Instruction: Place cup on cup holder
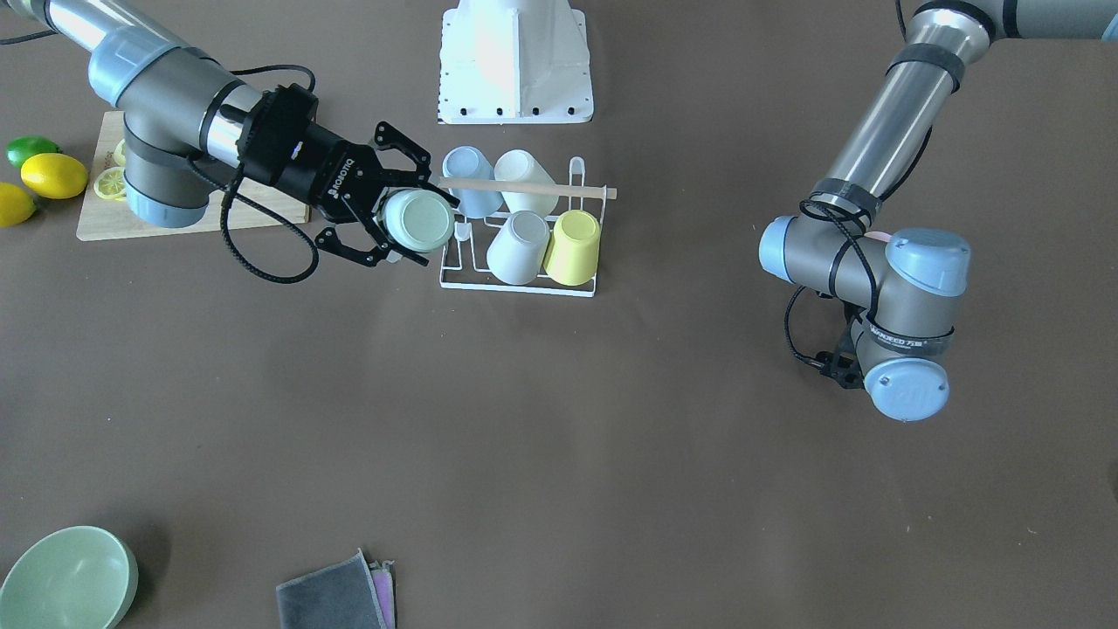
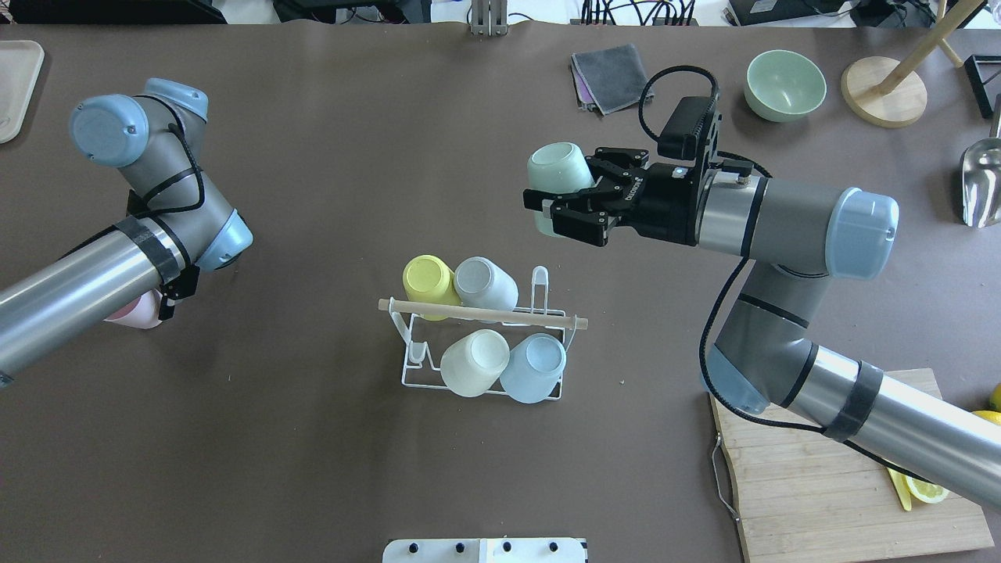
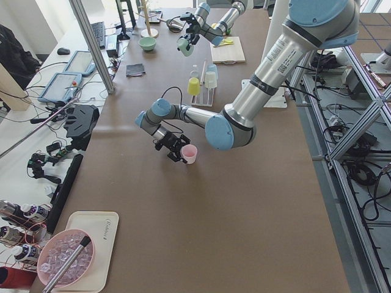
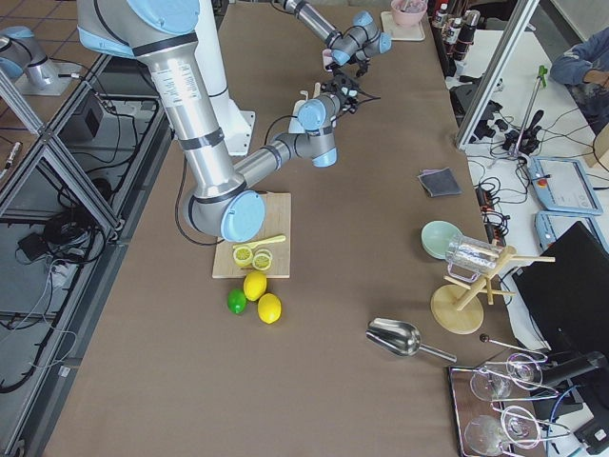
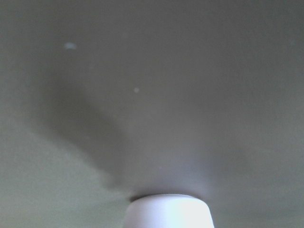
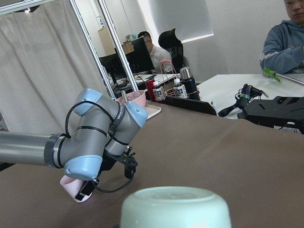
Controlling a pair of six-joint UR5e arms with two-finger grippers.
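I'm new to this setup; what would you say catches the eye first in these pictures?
The right gripper holds a pale green cup upside down in the air, near the small white wire cup holder with a wooden rod handle at mid-table, where four cups sit upside down. On the other side, the left gripper is closing on a pink cup low over the brown table.

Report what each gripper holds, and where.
Right gripper: green cup, by its side wall. Left gripper: nothing yet; it is closing on the pink cup.
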